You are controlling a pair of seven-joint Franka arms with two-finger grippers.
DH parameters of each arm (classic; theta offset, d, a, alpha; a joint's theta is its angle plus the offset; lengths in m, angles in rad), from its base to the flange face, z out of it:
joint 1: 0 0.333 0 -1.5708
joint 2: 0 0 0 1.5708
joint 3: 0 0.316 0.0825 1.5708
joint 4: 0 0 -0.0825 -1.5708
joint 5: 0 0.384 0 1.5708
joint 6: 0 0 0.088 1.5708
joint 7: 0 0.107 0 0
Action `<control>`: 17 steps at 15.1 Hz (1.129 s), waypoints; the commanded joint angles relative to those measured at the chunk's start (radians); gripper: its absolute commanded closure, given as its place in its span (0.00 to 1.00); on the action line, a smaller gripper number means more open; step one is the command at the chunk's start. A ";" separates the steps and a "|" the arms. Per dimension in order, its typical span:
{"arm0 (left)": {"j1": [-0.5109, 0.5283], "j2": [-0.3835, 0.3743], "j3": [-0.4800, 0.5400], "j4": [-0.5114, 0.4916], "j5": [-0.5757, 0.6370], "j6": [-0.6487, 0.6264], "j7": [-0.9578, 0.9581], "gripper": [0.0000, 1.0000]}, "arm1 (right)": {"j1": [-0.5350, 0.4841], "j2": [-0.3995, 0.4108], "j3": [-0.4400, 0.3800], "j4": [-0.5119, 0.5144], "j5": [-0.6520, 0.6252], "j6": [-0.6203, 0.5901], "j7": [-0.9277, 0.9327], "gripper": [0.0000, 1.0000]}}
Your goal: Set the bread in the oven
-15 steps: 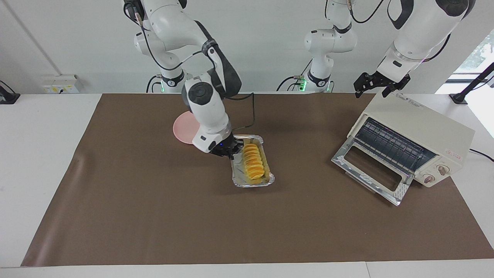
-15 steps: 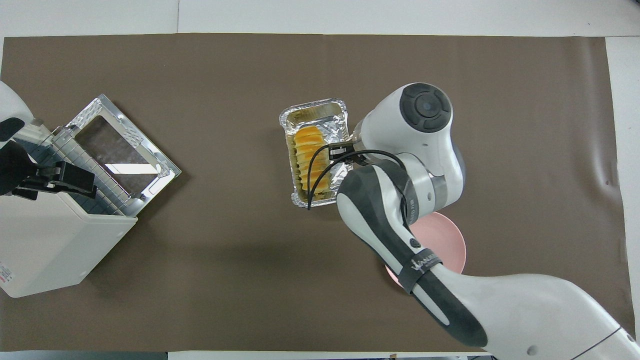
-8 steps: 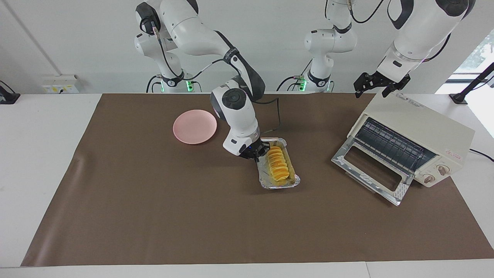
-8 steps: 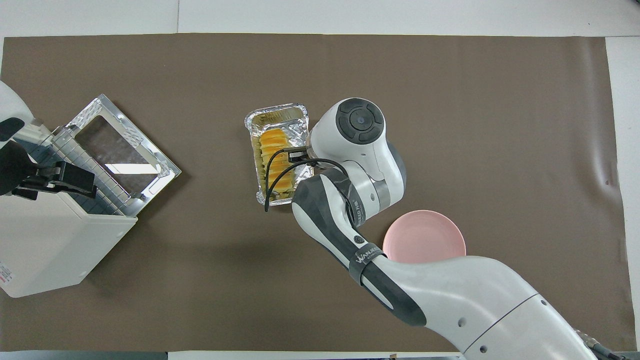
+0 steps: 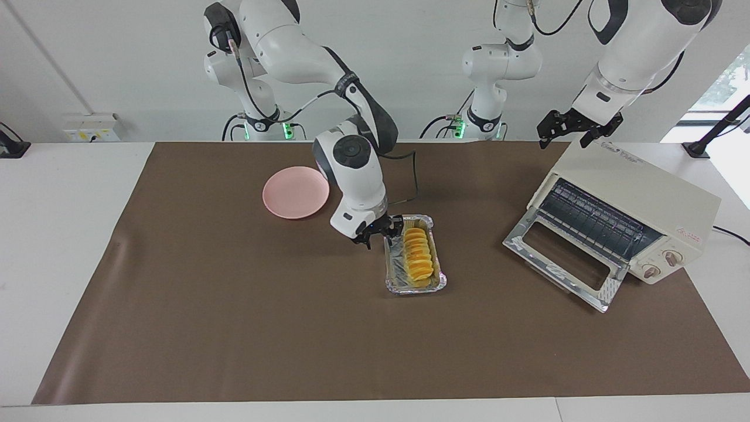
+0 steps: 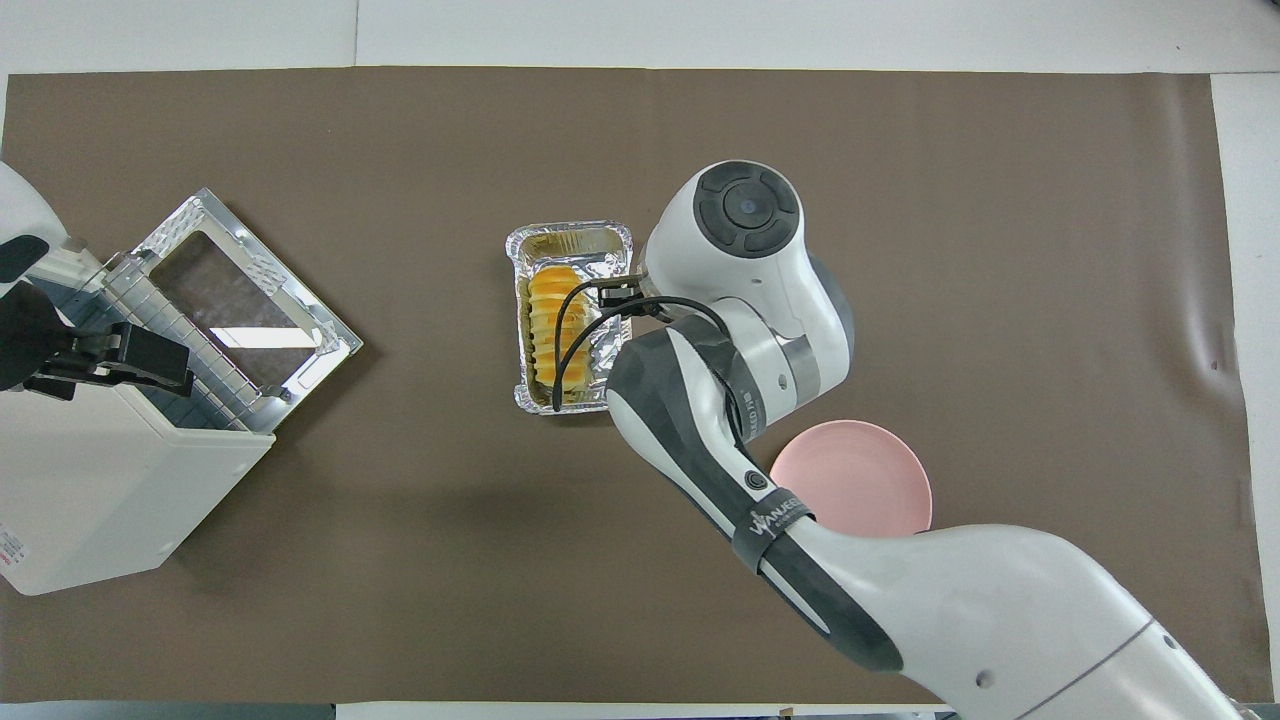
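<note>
The bread (image 5: 417,259) (image 6: 552,320), a ridged golden loaf, lies in a silver foil tray (image 5: 415,288) (image 6: 585,403) mid-table. My right gripper (image 5: 379,232) (image 6: 618,297) stands open at the tray's long rim on the right arm's side, nothing between its fingers. The cream oven (image 5: 644,187) (image 6: 90,490) stands at the left arm's end. Its glass door (image 5: 562,258) (image 6: 235,295) is dropped open and the wire rack shows inside. My left gripper (image 5: 562,139) (image 6: 175,365) waits open over the oven's top.
A round pink plate (image 5: 296,192) (image 6: 870,470) lies nearer to the robots than the tray, toward the right arm's end. A brown mat (image 5: 234,328) covers the table. The right arm's black cable hangs over the tray.
The right gripper dragged the foil tray with the bread toward the oven's end of the table, then opened and let go of the rim. The left arm has not moved.
</note>
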 commanded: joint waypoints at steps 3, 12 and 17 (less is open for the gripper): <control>0.013 -0.030 -0.001 -0.035 -0.016 0.018 0.009 0.00 | -0.128 -0.227 0.002 -0.012 -0.027 -0.225 -0.037 0.00; -0.012 -0.013 -0.029 0.004 -0.028 0.087 -0.033 0.00 | -0.458 -0.433 0.004 -0.118 -0.044 -0.496 -0.347 0.00; -0.134 0.112 -0.055 0.157 -0.045 0.075 -0.118 0.00 | -0.469 -0.473 0.002 -0.196 -0.078 -0.487 -0.372 0.00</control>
